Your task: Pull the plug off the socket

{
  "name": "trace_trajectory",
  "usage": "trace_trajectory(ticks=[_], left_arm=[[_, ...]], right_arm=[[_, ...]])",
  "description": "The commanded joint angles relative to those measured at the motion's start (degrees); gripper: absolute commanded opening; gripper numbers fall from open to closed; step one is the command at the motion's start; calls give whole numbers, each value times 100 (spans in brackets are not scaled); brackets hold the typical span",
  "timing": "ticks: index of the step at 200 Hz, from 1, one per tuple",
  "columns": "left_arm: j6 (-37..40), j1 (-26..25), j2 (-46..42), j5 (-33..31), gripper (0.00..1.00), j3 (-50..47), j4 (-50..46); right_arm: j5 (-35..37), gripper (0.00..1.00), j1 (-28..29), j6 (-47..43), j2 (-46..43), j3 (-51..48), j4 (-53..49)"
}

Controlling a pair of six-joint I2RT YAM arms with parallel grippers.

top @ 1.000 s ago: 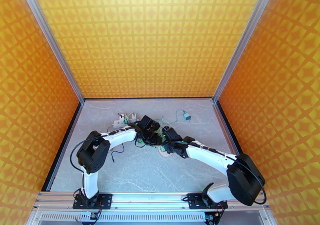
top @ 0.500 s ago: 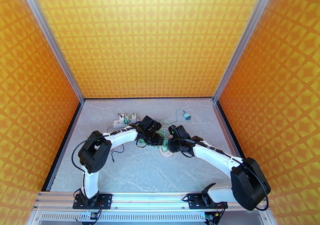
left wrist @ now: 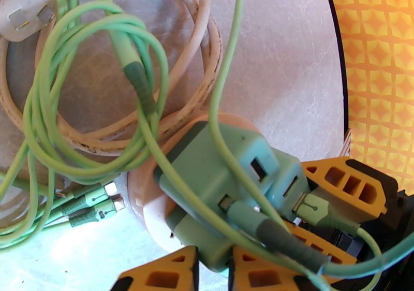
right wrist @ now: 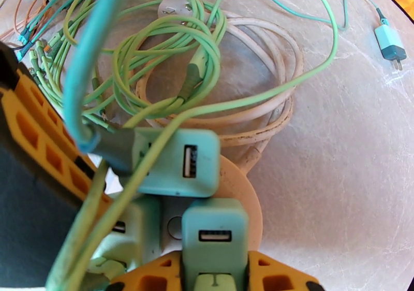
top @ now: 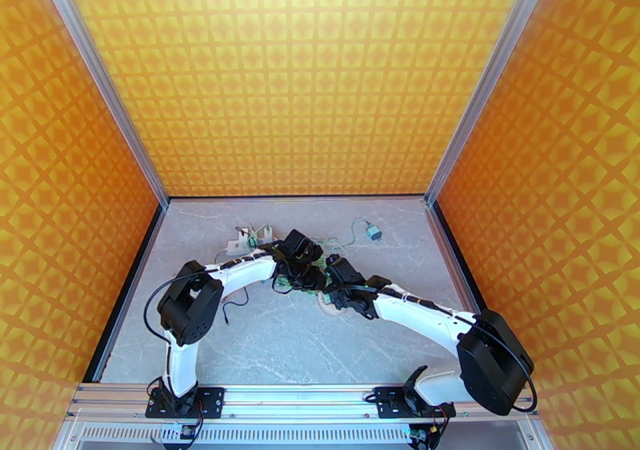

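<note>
A round beige socket (top: 326,305) lies mid-table, with several green plugs standing in it. In the left wrist view the socket (left wrist: 147,204) carries a large green plug (left wrist: 207,183), and my left gripper (left wrist: 212,260) is shut on its lower end. A smaller green plug (left wrist: 287,180) sits beside it, flanked by the right gripper's orange fingers (left wrist: 346,186). In the right wrist view my right gripper (right wrist: 215,268) is shut on that smaller plug (right wrist: 215,235), over the socket (right wrist: 243,193). From above, the left gripper (top: 312,277) and right gripper (top: 342,285) meet over the socket.
Tangled green cables (left wrist: 62,105) and a coiled white cord (right wrist: 269,79) lie around the socket. A loose teal charger (top: 374,232) rests at the back right, also in the right wrist view (right wrist: 390,43). White parts (top: 244,242) sit back left. Orange walls enclose the table.
The right wrist swung a little to the right and away, then came back to the socket. The left arm has hardly moved.
</note>
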Motion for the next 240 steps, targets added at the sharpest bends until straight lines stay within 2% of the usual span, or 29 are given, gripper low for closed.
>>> trace_trajectory(ticks=[1, 50, 96, 151, 191, 240], left_arm=[[116, -240, 900, -938, 19, -446, -945], [132, -267, 1002, -970, 19, -438, -1001], [141, -275, 1049, -994, 19, -407, -1061], [177, -296, 1154, -998, 18, -242, -1186], [236, -299, 1196, -1032, 18, -200, -1269], [229, -302, 1236, -1051, 18, -250, -1266]], right_arm=[[-813, 7, -213, 75, -444, 35, 671], [-1683, 6, -930, 415, -702, -142, 891], [-1844, 6, -961, 372, -643, -123, 926], [-676, 7, -1, -155, -390, 156, 495], [-478, 6, 55, -91, -435, 103, 564], [-1554, 5, -917, 439, -857, -205, 896]])
